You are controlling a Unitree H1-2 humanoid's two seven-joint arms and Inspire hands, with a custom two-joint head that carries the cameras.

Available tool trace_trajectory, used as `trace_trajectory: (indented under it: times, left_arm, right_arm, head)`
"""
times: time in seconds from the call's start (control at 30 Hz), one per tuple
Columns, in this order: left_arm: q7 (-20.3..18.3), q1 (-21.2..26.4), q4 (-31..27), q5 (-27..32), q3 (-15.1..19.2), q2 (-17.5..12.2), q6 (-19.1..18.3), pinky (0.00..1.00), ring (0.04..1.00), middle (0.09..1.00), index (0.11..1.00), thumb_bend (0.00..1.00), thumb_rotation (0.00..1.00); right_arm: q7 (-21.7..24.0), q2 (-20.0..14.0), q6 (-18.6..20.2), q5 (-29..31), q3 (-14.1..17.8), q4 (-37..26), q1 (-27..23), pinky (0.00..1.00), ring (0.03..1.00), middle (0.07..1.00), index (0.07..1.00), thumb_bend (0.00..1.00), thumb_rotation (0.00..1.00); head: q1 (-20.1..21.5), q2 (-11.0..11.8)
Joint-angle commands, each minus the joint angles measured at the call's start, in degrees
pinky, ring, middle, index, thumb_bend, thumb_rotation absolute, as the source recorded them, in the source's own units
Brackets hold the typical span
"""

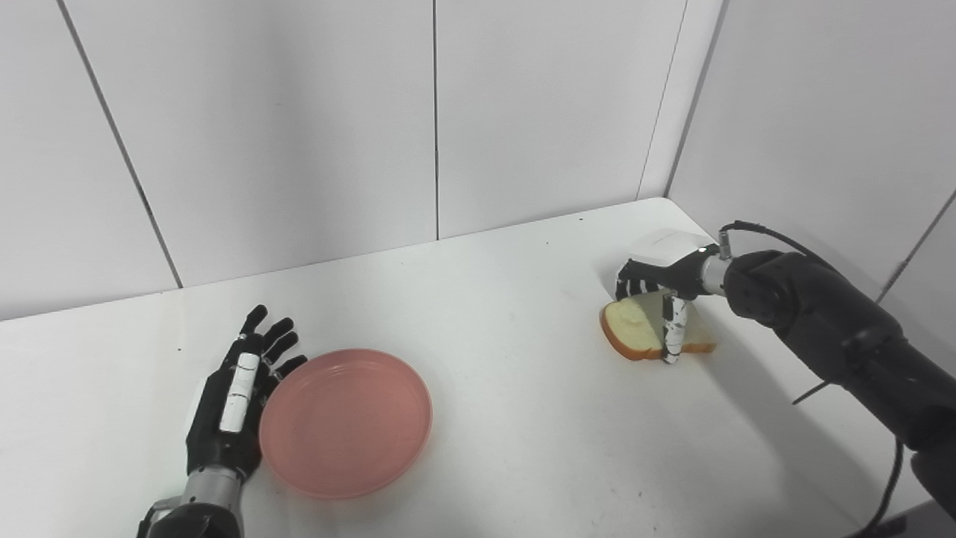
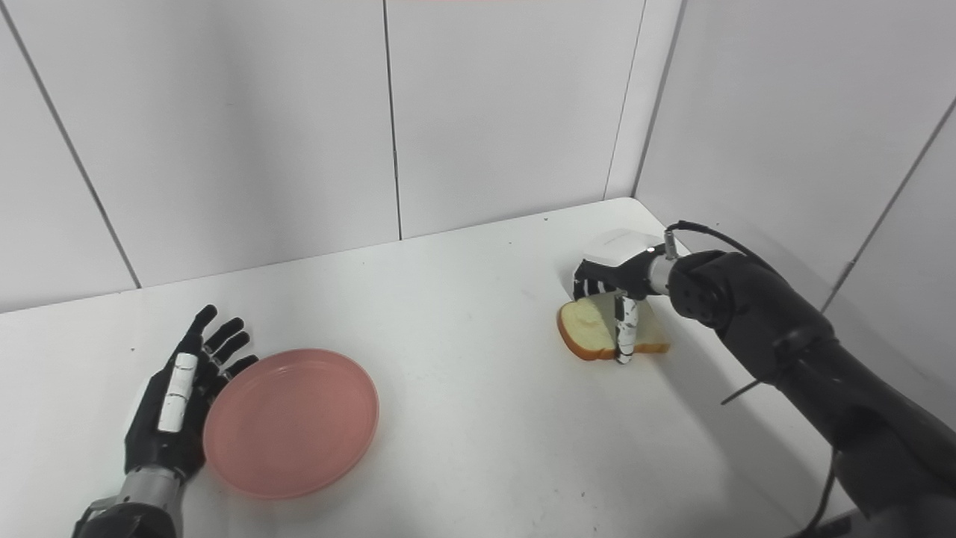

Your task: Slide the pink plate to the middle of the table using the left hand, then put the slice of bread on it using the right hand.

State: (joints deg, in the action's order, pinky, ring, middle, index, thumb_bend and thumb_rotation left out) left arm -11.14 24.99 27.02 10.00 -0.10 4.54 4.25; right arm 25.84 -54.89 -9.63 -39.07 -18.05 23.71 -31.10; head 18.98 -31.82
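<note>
- two black robot hands with white plates on their backs work over a smooth, matte white table, backed by plain white wall panels with thin dark seams.
- the left hand rests on its edge near the table's left front, fingers straight and spread, grasping nothing; its palm side sits against the left rim of the plate.
- the round, shallow pink plastic plate rests flat on the table, left of centre, with a glossy surface and a low raised rim; nothing lies on it.
- the slice of bread, pale and soft-looking in the crumb with an orange-brown crust along its rounded edge, sits near the table's far right side, well apart from the plate, lying flat on the table.
- the right hand reaches over the bread from above, fingers curled down behind it and one white-and-black finger pressed down across its front; the grasp looks closed on the slice.
- a thin black cable loops off the right wrist.
</note>
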Motion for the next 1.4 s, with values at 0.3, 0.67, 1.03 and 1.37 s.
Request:
trace_trajectory:
  times: [0.3, 0.67, 1.03, 1.37]
  left_arm:
    - [0.4, -1.6, 1.4, -0.2, -0.3, 0.3, -3.2, 0.74, 0.863, 0.858, 0.916, 0.89, 0.72]
    - [0.4, -1.3, 2.3, -0.2, -0.5, 0.7, -2.7, 0.75, 0.87, 0.869, 0.919, 0.87, 0.72]
    - [0.7, -1.2, 2.4, -0.7, -0.8, 1.3, -2.4, 0.76, 0.877, 0.877, 0.927, 0.87, 0.72]
    - [1.2, -1.2, 2.5, -0.7, -1.3, 1.9, -2.5, 0.78, 0.885, 0.884, 0.934, 0.86, 0.72]
  right_arm:
    - [-1.8, -1.7, -3.5, 0.0, 0.3, 0.3, 0.9, 0.42, 0.493, 0.567, 0.485, 0.53, 0.14]
    - [1.0, -4.1, -3.3, 2.1, 3.4, -7.4, -1.0, 0.38, 0.459, 0.56, 0.487, 0.53, 0.14]
    - [7.8, -4.5, -1.4, 1.4, 5.2, -16.9, -3.7, 0.41, 0.481, 0.558, 0.488, 0.53, 0.14]
    - [12.3, -1.7, -0.5, 2.0, 5.1, -24.1, -6.9, 0.4, 0.48, 0.564, 0.487, 0.53, 0.13]
  head:
    - [-0.3, -0.2]
    - [-1.0, -0.4]
    - [-2.2, -0.3]
    - [-4.7, -0.3]
